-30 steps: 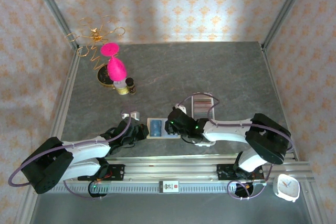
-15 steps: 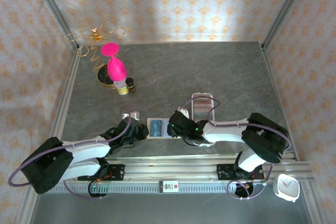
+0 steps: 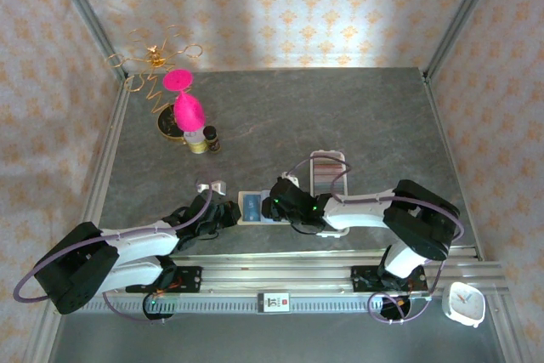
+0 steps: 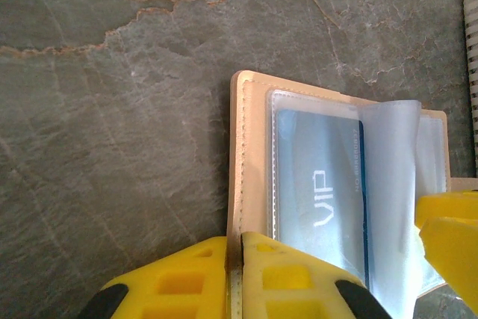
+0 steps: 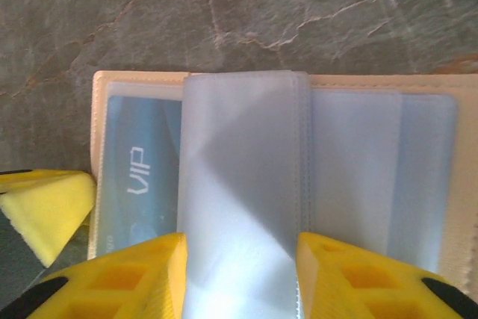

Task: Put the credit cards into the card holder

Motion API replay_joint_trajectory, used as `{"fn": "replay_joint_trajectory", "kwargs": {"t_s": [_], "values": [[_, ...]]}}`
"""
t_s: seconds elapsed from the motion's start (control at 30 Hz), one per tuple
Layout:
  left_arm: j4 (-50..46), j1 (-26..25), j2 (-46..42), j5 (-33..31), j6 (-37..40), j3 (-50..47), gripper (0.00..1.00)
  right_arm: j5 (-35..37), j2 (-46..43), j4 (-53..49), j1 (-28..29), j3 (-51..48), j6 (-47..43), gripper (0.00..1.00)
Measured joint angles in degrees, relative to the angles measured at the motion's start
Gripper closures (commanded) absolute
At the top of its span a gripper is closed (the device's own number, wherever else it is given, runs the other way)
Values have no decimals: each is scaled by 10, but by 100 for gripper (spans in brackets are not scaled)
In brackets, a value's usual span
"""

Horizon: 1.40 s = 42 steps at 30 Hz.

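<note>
The tan card holder (image 4: 250, 184) lies open on the grey stone table, near the front edge (image 3: 252, 207). A blue credit card (image 4: 317, 177) marked VIP sits inside its leftmost clear sleeve (image 5: 138, 162). My left gripper (image 4: 235, 240) is shut on the holder's left cover edge, pinning it (image 3: 231, 212). My right gripper (image 5: 240, 248) is open, its yellow fingers either side of a loose clear sleeve (image 5: 243, 162) that arches up from the holder's middle. In the top view the right gripper (image 3: 276, 206) hangs over the holder's right half (image 5: 134, 77).
A white tray (image 3: 328, 159) with striped contents stands just behind the right arm. A small white camera housing sits on the left gripper. Pink ornaments (image 3: 185, 108), a gold wire stand (image 3: 157, 59) and a small bottle (image 3: 212, 138) stand at the back left.
The right gripper's jaws have spread apart around the clear sleeve, and the right arm has shifted slightly left. The left gripper keeps its hold.
</note>
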Motion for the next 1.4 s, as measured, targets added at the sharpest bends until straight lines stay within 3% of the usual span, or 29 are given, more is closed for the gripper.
{"fn": "replay_joint_trajectory", "kwargs": {"t_s": [0.4, 1.4], "values": [[2, -2, 0, -1, 0, -1, 89, -38, 14, 30, 0, 10, 14, 56], [8, -2, 0, 0, 0, -4, 90, -58, 14, 58, 0, 29, 27, 56]]}}
